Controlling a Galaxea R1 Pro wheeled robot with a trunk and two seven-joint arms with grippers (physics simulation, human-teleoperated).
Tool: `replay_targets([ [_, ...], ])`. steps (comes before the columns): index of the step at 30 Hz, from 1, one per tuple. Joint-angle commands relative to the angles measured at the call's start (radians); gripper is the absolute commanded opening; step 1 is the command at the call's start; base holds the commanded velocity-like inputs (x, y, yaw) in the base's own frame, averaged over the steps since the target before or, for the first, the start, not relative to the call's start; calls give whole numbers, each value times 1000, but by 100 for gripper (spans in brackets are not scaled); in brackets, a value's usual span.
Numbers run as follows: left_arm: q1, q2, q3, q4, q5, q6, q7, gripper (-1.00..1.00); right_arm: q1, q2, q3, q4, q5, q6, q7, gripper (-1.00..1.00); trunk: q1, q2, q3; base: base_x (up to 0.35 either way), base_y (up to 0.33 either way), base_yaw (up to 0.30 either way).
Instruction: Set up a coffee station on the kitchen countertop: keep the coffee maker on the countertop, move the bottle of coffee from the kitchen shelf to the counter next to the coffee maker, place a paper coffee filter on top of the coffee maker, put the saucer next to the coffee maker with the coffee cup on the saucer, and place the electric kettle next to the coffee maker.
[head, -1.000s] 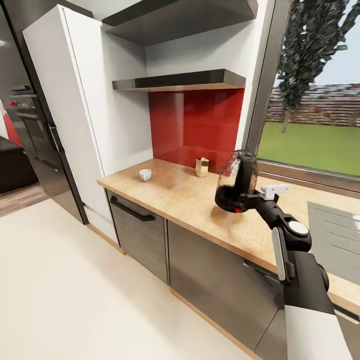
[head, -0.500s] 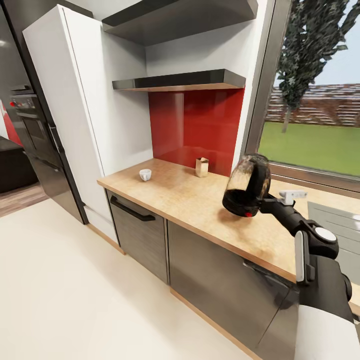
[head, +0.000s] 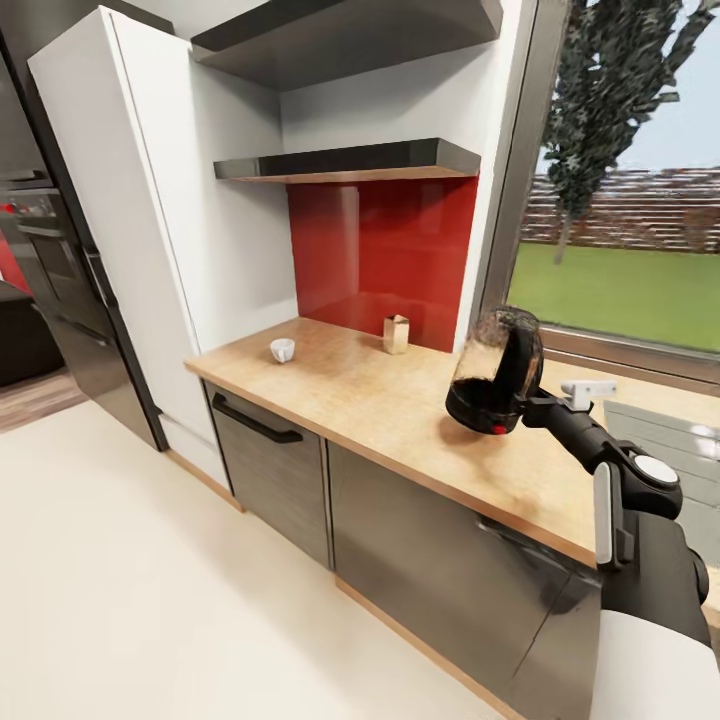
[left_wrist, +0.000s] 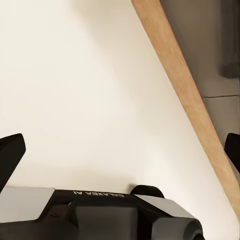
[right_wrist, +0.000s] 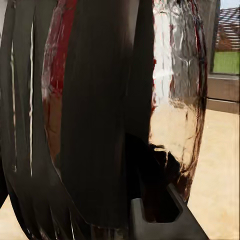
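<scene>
The right claw (head: 522, 400) is gripping the kettle (head: 495, 372) by its handle, holding it tilted above the countertop (head: 380, 400); the left claw (left_wrist: 120, 155) is gaping wide, holding nothing.

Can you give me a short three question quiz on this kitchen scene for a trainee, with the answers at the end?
1. True or false: the right gripper is carrying the dark glass-bodied electric kettle above the light wooden countertop.
2. Multiple choice: the small white cup sits (A) on the dark wall shelf, (B) on the countertop near its left end, (C) on the floor.
3. Fill in: the small tan container stands in front of the ____ backsplash panel.

Key
1. True; the kettle hangs tilted, held by its handle.
2. B
3. red
</scene>
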Motion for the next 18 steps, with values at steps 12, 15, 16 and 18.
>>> replay_targets([
  [12,0,0,-6,1,3,-7,-1,100,-2,1,-3,-2,6,1,10,-100,0,-1,-1,0,0,-274],
  [15,0,0,-6,1,3,-7,-1,100,-2,1,-3,-2,6,1,10,-100,0,-1,-1,0,0,-279],
  [16,0,0,-6,1,3,-7,-1,100,-2,1,-3,-2,6,1,10,-100,0,-1,-1,0,0,-279],
  [18,0,0,-6,1,3,-7,-1,100,-2,1,-3,-2,6,1,10,-100,0,-1,-1,0,0,-279],
])
